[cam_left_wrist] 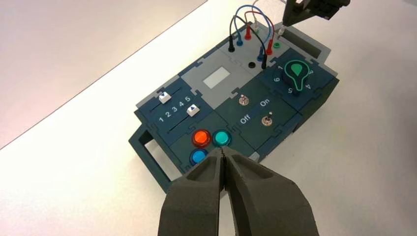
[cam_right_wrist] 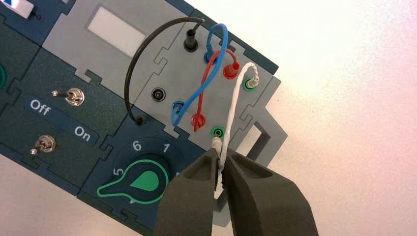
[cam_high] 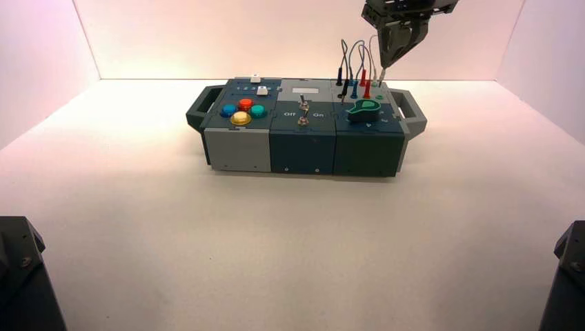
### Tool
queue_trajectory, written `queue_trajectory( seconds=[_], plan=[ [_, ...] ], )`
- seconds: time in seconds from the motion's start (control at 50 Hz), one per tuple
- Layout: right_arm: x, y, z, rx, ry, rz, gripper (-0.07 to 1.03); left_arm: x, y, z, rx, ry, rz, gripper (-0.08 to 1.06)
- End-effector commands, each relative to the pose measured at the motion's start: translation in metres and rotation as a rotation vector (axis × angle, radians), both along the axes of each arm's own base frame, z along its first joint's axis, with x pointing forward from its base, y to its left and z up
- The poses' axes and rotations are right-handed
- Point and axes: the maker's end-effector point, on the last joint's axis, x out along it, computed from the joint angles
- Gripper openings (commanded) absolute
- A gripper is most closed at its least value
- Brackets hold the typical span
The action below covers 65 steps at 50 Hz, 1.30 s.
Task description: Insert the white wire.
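The white wire arches from its far plug, which sits in a green socket at the box's far right corner, down to my right gripper. That gripper is shut on the wire just behind its free white plug. The plug's tip is right at a second green socket beside the right handle. In the high view the right gripper points down over the box's far right corner. My left gripper is shut and empty, held off the box's button side.
The box has black, blue and red leads plugged in beside the white one. A green knob and two toggle switches lie close by. Coloured buttons and sliders are on the box's left.
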Motion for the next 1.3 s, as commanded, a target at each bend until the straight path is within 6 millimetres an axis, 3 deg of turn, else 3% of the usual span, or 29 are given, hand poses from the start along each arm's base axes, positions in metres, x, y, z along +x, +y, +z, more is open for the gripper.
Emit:
queue_trajectory(
  seconds=[0.02, 0.38, 0.86, 1.3],
  plan=[
    [0.006, 0.004, 0.014, 0.016, -0.043, 0.003, -0.02, 0.002, -0.002, 0.007, -0.011, -0.022, -0.002, -0.03],
    [0.008, 0.001, 0.002, -0.015, -0.023, 0.015, -0.02, 0.003, -0.002, 0.007, -0.013, -0.026, 0.0, -0.03],
    [0.01, 0.001, 0.002, -0.015, -0.037, 0.017, -0.02, 0.003, -0.001, 0.008, -0.012, -0.03, 0.0, -0.03],
    [0.01, 0.001, -0.015, -0.029, -0.004, 0.02, -0.02, 0.002, -0.001, 0.008, -0.012, -0.03, -0.001, -0.03]
  ],
)
